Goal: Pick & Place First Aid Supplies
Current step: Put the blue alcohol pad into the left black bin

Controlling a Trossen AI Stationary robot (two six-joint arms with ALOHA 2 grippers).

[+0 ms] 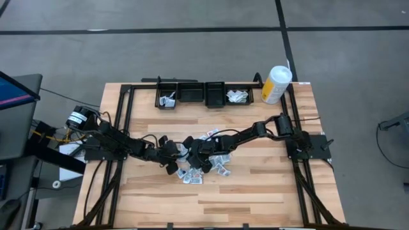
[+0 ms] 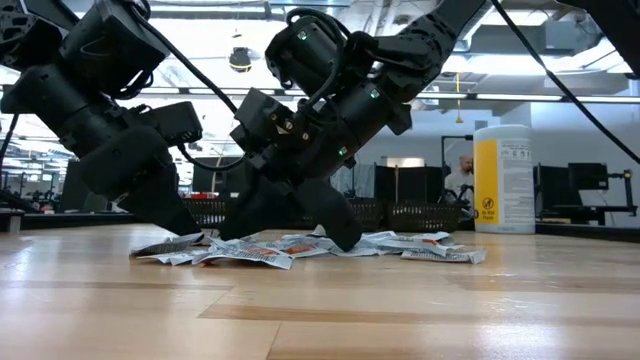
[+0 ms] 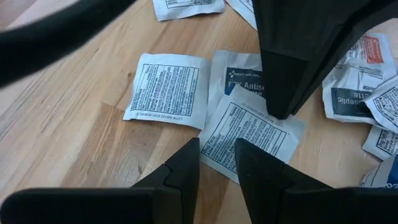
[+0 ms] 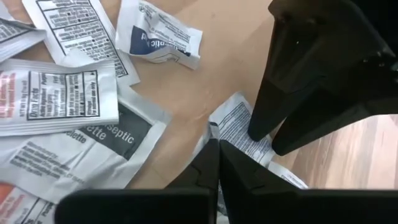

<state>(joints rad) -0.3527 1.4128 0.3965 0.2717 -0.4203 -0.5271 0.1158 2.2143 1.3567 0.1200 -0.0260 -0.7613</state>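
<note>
While both grippers are crowding packet pile (image 1: 203, 167), you are lifting slowly: right gripper (image 4: 217, 163) fingers closed pinching one packet (image 4: 239, 127), left gripper (image 3: 216, 163) fingers slightly open.

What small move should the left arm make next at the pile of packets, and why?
Probably close the left gripper on the packet under it. Its jaws stand slightly apart over that packet's edge, so a pinch may catch it. The right gripper, jaws together, seems to press the same packet, holding it steady.
</note>
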